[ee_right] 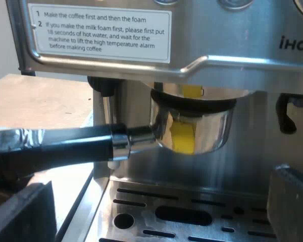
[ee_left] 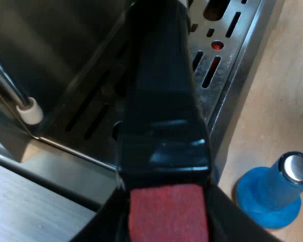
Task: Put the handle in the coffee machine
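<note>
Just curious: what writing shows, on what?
Espresso machine label: "1 Make the coffee first and then the foam"
"2 If you make the milk foam first, please first put 18 seconds of hot water, and wait for the machine to lift the high temperature alarm before making coffee"
Brand, clipped: "iHOM"

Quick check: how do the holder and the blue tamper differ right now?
The holder is shiny metal with a dark handle; the tamper is blue with a metal top. The holder lies level, up under the machine's brew head; the tamper stands upright on the wooden table beside the drip tray. Both have metal parts.
</note>
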{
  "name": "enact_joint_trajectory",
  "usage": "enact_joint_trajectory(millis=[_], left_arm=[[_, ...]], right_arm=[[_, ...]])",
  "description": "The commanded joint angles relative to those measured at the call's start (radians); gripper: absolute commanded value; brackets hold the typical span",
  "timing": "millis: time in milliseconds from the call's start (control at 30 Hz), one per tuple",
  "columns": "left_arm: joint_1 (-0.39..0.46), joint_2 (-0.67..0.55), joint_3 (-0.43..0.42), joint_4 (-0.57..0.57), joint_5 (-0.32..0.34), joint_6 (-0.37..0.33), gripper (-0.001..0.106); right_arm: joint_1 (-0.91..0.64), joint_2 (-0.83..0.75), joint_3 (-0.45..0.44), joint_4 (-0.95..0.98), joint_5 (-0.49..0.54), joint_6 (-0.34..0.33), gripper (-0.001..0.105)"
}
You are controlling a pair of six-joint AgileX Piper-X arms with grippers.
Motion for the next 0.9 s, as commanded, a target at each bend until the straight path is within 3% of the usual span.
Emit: enact_joint_trajectory(millis=[33,900], left_arm=[[-0.003,0.007,-0.017,-0.009,-0.002,-0.004,0.000],[-0.003,0.039,-0.086,0.086,0.008,0.019,0.000]], right_arm=[[-0.003,0.001,-0.001,-0.007,0.007,-0.016,0.086],[-0.003,0.001,-0.001,-0.007,0.007,-0.016,0.086]])
